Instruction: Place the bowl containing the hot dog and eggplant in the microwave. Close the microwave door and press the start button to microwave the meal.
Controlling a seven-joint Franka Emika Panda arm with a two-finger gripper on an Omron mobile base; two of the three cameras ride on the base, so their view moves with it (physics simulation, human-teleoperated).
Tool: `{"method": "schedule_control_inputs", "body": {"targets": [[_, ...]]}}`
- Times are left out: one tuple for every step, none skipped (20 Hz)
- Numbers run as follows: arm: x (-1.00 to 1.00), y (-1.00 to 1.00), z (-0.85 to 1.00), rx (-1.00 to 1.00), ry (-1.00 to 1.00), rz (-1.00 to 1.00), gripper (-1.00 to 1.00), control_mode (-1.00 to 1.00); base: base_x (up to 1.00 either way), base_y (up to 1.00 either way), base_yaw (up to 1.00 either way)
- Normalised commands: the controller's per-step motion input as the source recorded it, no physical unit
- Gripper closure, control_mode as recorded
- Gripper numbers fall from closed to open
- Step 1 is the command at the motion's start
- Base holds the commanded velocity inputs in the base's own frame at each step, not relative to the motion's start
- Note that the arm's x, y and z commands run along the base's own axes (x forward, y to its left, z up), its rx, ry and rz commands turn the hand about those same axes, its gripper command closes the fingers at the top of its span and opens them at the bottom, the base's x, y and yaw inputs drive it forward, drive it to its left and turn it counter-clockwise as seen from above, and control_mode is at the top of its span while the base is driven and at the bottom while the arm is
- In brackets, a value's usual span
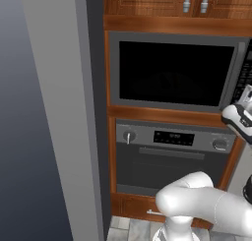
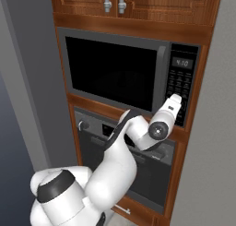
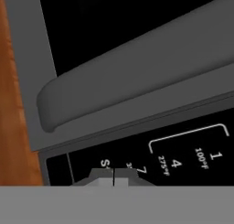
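The microwave [image 1: 172, 73] [image 2: 115, 73] is built into wood cabinetry, and the microwave door [image 2: 110, 70] is closed flat against it. Its vertical grey bar handle [image 2: 162, 77] [image 3: 137, 81] runs beside the black keypad strip [image 2: 182, 86] [image 3: 183, 154]. My gripper [image 2: 177, 99] [image 3: 113, 176] is shut, fingertips together, right at the lower part of the keypad; whether it touches I cannot tell. It also shows at the right edge of the left base view [image 1: 247, 93]. The bowl, hot dog and eggplant are hidden behind the dark glass.
A steel oven [image 1: 172, 154] [image 2: 90, 128] with knobs and a digital display sits directly under the microwave. Wood cabinet doors [image 1: 147, 1] are above. A grey wall [image 1: 54, 112] stands to the left and another [image 2: 216, 151] close on the right.
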Motion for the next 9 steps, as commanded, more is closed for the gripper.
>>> {"method": "schedule_control_inputs", "body": {"targets": [[0.49,-0.26,-0.19,0.01,0.0,0.0,1.0,-1.0,0.0,0.0,0.0],[0.51,-0.24,-0.21,0.01,0.0,0.0,1.0,-1.0,0.0,0.0,0.0],[0.56,-0.23,-0.26,0.0,0.0,0.0,1.0,-1.0,0.0,0.0,0.0],[0.66,-0.27,-0.24,0.01,0.0,0.0,1.0,-1.0,0.0,0.0,0.0],[0.68,-0.29,-0.26,0.0,0.0,0.0,1.0,-1.0,0.0,0.0,0.0],[0.65,-0.31,-0.28,0.0,0.0,0.0,1.0,-1.0,0.0,0.0,0.0],[0.62,-0.31,-0.28,0.0,0.0,0.0,1.0,-1.0,0.0,0.0,0.0],[0.58,-0.34,-0.29,0.0,0.0,0.0,1.0,-1.0,0.0,0.0,0.0],[0.52,-0.36,-0.27,0.0,-0.01,-0.01,1.0,-1.0,0.0,0.0,0.0]]}}
